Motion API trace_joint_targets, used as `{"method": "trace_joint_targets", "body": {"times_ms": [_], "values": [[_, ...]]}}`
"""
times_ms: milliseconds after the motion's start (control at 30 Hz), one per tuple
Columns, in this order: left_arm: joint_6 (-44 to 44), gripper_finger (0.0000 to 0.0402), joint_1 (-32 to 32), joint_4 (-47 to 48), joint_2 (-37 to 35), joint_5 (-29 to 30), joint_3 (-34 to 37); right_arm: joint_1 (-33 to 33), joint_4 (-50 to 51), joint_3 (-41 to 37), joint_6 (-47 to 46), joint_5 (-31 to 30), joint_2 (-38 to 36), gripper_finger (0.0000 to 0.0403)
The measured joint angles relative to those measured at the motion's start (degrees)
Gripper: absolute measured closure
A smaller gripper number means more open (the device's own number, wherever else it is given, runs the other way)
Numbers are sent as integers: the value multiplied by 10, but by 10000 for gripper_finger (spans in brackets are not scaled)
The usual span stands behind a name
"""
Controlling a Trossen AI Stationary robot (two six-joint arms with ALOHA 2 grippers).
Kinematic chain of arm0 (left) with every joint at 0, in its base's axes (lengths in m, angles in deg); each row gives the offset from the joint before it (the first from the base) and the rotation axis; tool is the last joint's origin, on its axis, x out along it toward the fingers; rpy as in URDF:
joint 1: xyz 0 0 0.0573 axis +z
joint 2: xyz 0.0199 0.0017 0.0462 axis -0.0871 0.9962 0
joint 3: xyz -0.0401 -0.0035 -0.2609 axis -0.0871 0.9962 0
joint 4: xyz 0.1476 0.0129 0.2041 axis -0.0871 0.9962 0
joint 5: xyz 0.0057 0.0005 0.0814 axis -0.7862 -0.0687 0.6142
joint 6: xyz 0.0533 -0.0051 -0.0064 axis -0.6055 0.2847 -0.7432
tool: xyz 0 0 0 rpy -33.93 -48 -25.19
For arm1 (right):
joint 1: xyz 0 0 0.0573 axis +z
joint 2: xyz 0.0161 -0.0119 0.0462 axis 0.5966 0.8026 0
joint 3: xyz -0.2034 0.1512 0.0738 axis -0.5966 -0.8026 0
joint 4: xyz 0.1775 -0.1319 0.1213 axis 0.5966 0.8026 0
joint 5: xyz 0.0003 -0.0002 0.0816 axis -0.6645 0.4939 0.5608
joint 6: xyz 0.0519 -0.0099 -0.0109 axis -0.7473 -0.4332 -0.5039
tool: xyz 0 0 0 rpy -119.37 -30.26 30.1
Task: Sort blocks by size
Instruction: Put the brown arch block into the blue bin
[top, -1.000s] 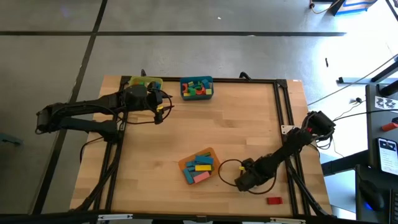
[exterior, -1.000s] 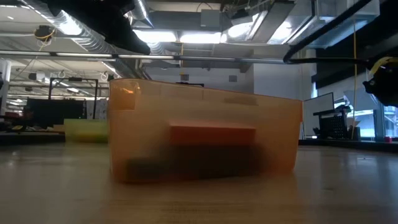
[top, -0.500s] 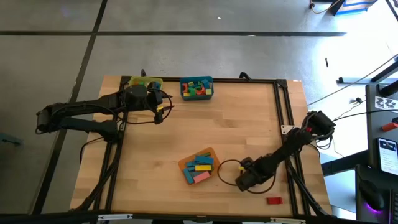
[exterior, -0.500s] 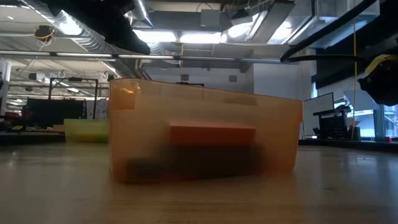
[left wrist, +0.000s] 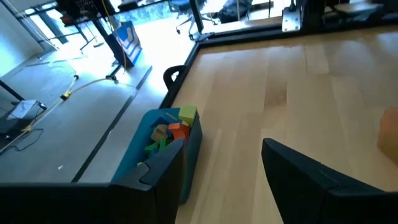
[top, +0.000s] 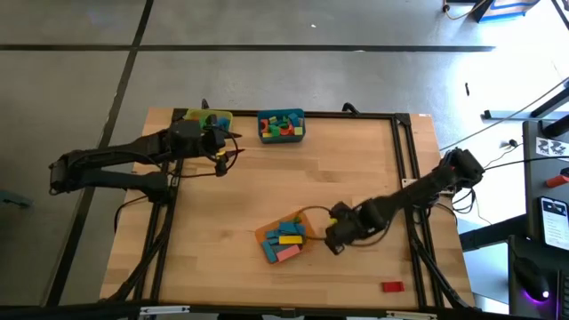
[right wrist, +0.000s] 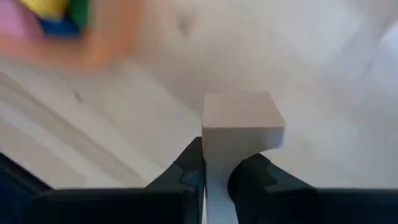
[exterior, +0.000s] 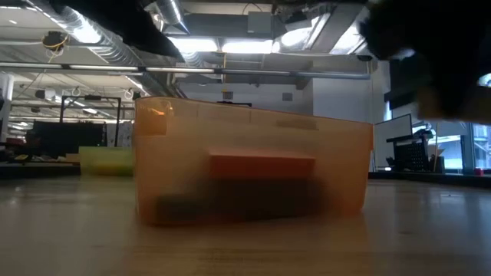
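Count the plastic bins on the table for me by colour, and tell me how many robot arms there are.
Yellow bin: 1
Teal bin: 1
Orange bin: 1
Bins in total: 3
Robot arms: 2, one ending in the left gripper, one in the right gripper
Total: 5

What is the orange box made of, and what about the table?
The orange box looks like thin plastic, smooth and a bit see-through: dark block shapes show blurrily through its wall in the low view. The table looks like pale wood with a smooth, faintly shiny finish: long plank strips and grain lines show from above.
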Motion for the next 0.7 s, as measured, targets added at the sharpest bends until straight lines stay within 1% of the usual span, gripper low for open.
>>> {"method": "trace_joint_targets", "body": {"times_ms": [100,267,500,700], "values": [[0,205,0,16,-19,0,0,-38,26,33,68,-43,-5,351],[4,205,0,33,-38,0,0,-113,28,77,203,-103,-5,350],[8,205,0,38,-47,0,0,-212,-15,90,366,-149,-5,348],[12,205,0,33,-47,0,0,-287,-95,90,475,-159,-5,347]]}}
